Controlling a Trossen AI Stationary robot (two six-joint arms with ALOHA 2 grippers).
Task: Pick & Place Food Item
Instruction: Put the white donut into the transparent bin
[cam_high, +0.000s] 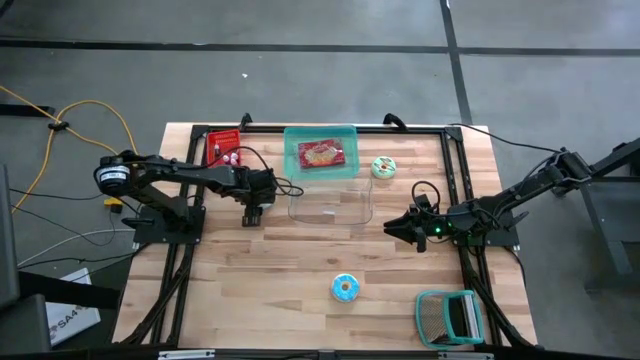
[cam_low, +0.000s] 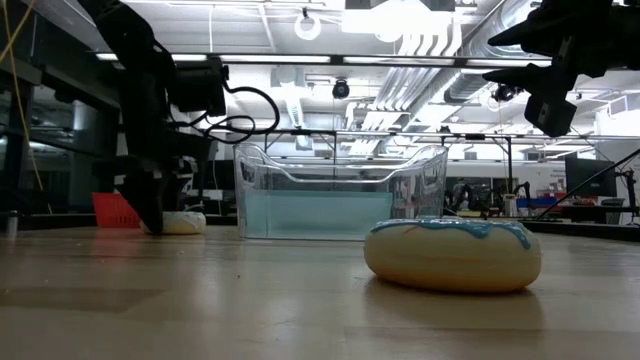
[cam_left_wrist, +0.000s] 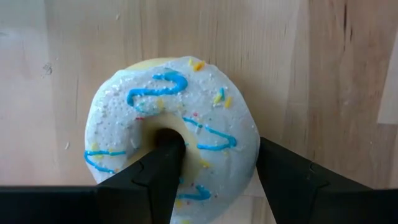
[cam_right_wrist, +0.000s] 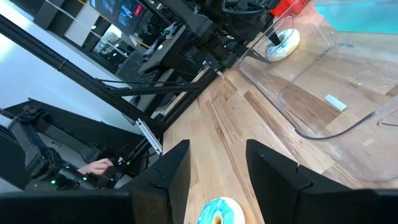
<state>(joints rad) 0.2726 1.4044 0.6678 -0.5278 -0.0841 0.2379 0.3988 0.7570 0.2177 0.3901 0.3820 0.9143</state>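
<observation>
The left claw is closing on a white-iced ring doughnut with blue squiggles and yellow sprinkles: one dark finger sits in its hole, the other is at its outer edge. The doughnut rests on the pale wooden bench, left of centre in the high view, just beside the left wall of the clear plastic tub. In the low view the same claw stands at centre left with the doughnut at its tip, touching the boards.

The right claw hangs above the bench at right of centre in the high view, fingers apart and holding nothing.

Above the clear tub in the high view lies a teal tray with a red food packet, and to its right a green-iced doughnut. A blue-iced doughnut lies at lower centre, well apart from both claws. A teal-framed rack sits at lower right, and a red box at upper left.
</observation>
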